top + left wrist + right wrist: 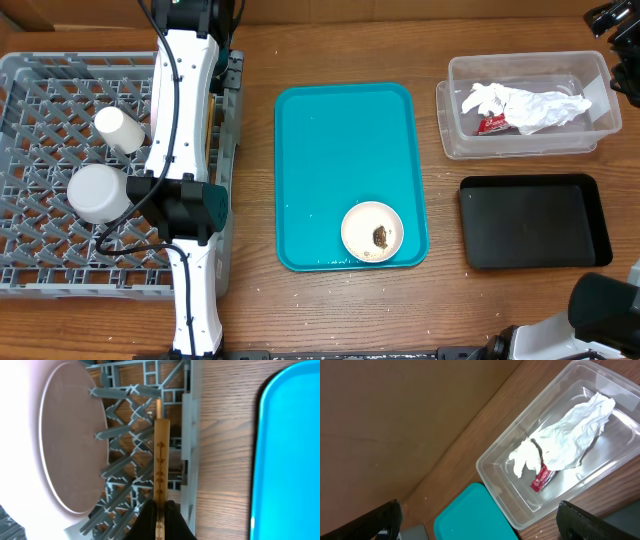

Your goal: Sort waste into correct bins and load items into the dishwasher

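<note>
My left gripper [161, 510] is shut on the wooden chopsticks [161, 455] and holds them over the right edge of the grey dish rack [40, 265]. In the rack lie a white cup [120, 128] and a pale round bowl [98, 192]; another pale dish fills the left of the left wrist view [65, 440]. A whitish plate [360, 222] carrying a small brown food lump [381, 237] sits on the teal tray [340, 150]. The clear tub [460, 140] holds crumpled white paper [530, 105] and the red wrapper [491, 123]. My right gripper [480, 527] is open and empty above the tub's corner.
The shallow black tray [535, 220] lies on the wooden table in front of the clear tub. My left arm [180, 120] stretches along the rack's right wall. The teal tray lies between the rack and the two bins.
</note>
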